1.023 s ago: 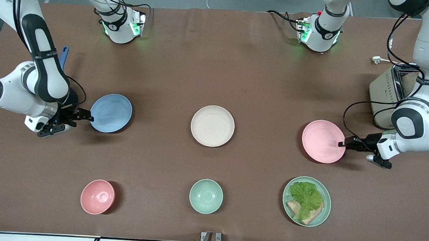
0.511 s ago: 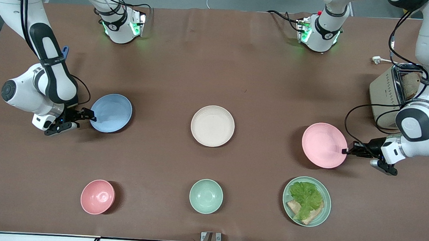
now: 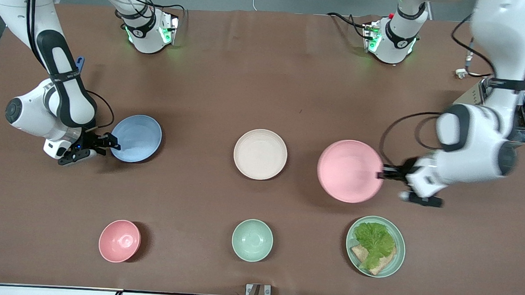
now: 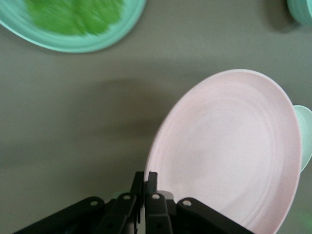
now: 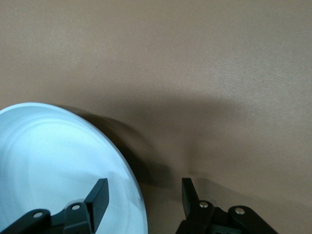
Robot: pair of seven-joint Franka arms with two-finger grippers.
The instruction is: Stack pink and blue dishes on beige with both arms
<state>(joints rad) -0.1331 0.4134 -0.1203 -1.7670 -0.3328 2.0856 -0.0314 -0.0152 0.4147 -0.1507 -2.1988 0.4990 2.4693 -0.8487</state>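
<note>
The pink plate is held up off the table by its rim, pinched at the edge toward the left arm's end by the left gripper, whose fingers are seen in the left wrist view closed together on that rim. It is carried over bare table between the mint-green plate of lettuce and the beige plate, and it is not yet over the beige plate, which lies empty at the middle of the table. The blue plate rests flat on the table toward the right arm's end, and the right gripper is placed at its rim with the fingers apart, one over the plate's inside and one outside the edge, so nothing is gripped there yet. By the look of it, the carrying of the pink plate is the step in hand. It is done well if the plate is kept level, is brought squarely over the beige plate so the rims line up, and is lowered until it sits before the pinch is let go; a one-sided rim hold could let it tip or slide. The blue plate's rim would best be seated deep between the right fingers before any lift. A pink bowl and a mint-green bowl stand nearer the front camera, well apart from both grippers.
</note>
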